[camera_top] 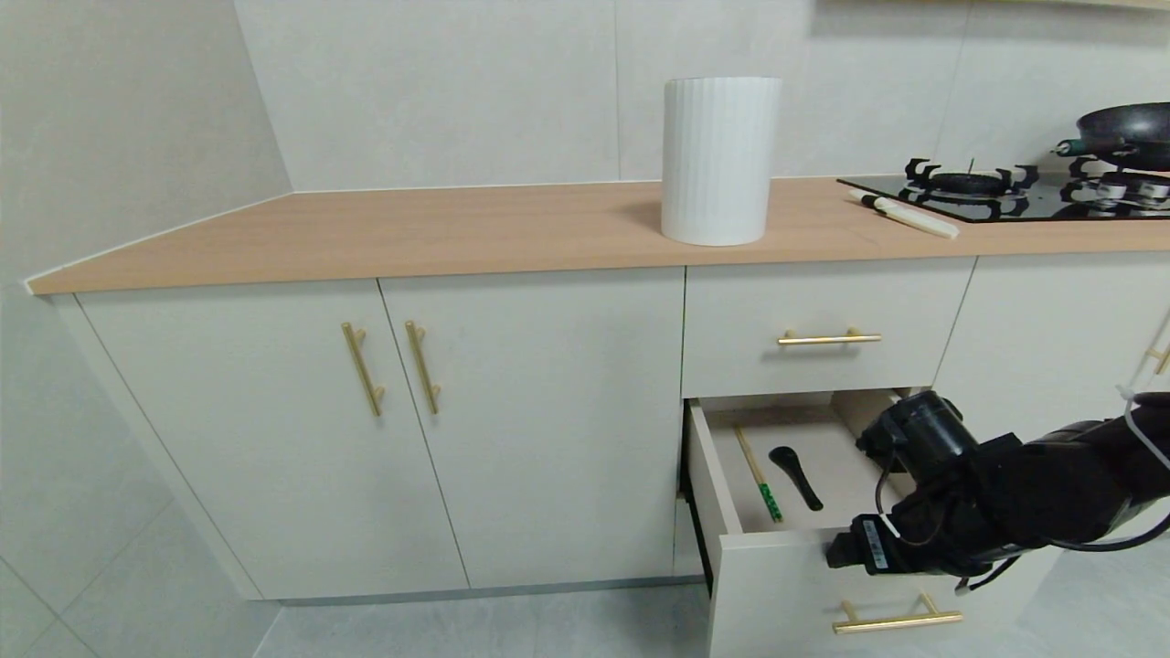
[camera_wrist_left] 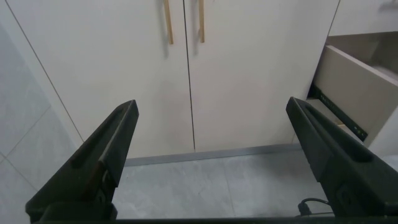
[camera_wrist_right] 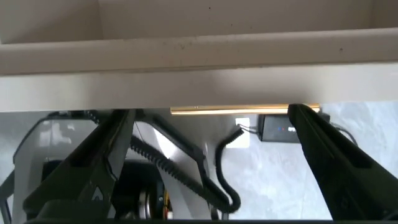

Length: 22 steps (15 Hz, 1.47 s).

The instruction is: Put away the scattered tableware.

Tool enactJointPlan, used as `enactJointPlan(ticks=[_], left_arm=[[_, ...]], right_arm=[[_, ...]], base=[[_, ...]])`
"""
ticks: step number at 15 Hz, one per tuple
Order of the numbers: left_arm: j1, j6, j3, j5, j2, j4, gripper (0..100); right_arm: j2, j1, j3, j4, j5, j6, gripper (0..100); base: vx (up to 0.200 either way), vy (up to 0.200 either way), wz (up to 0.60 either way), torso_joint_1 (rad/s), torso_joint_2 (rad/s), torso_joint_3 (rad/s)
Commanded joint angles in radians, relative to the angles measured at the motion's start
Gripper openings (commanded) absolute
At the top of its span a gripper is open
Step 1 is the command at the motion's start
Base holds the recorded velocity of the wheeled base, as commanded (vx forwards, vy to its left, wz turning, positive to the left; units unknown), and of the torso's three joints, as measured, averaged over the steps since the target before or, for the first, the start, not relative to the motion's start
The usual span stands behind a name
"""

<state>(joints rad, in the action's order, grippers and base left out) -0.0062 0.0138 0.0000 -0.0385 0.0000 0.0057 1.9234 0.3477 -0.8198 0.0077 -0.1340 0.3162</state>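
Head view, centre: white ribbed canister [camera_top: 720, 160] upright on desk [camera_top: 411, 228]. Lower right: open drawer [camera_top: 713, 466] holding green-tipped chopsticks [camera_top: 758, 475] just beside black spoon [camera_top: 795, 475]. Upper right: pale utensil [camera_top: 903, 215] lying on desk at stove [camera_top: 1005, 196] edge. Left wrist view: left jaws released, spread wide before cupboard doors [camera_wrist_left: 249, 68]. Right wrist view: right jaws released, empty, flanking gold handle [camera_wrist_right: 242, 110].

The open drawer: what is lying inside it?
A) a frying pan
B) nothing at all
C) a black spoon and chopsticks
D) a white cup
C: a black spoon and green-tipped chopsticks lie side by side on the floor of the drawer.
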Motion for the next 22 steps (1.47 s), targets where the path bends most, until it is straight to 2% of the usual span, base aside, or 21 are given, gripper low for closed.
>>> enactJointPlan(ticks=[1,8,9,12,17,22], left_arm=[[0.000,0.000,0.000,0.000,0.000,0.000,100],[0.000,0.000,0.000,0.000,0.000,0.000,100],[0.000,0.000,0.000,0.000,0.000,0.000,100],[0.000,0.000,0.000,0.000,0.000,0.000,100],[0.000,0.000,0.000,-0.001,0.000,0.000,100],[0.000,0.000,0.000,0.000,0.000,0.000,100]], right_arm=[[0.034,-0.004,-0.024,-0.012,-0.007,0.000,100],[0.190,-0.042,-0.268,-0.012,-0.021,-0.009,100],[0.193,-0.042,-0.271,-0.014,-0.021,-0.009,100],[0.302,-0.065,-0.423,-0.017,-0.029,-0.008,100],[0.430,-0.107,-0.549,-0.204,-0.033,-0.011,100],[0.516,-0.124,-0.636,-0.262,-0.058,-0.014,100]], base=[[0.000,0.000,0.00,0.000,0.00,0.000],[0.000,0.000,0.00,0.000,0.00,0.000],[0.000,0.000,0.00,0.000,0.00,0.000],[0.000,0.000,0.00,0.000,0.00,0.000],[0.000,0.000,0.00,0.000,0.00,0.000],[0.000,0.000,0.00,0.000,0.00,0.000]])
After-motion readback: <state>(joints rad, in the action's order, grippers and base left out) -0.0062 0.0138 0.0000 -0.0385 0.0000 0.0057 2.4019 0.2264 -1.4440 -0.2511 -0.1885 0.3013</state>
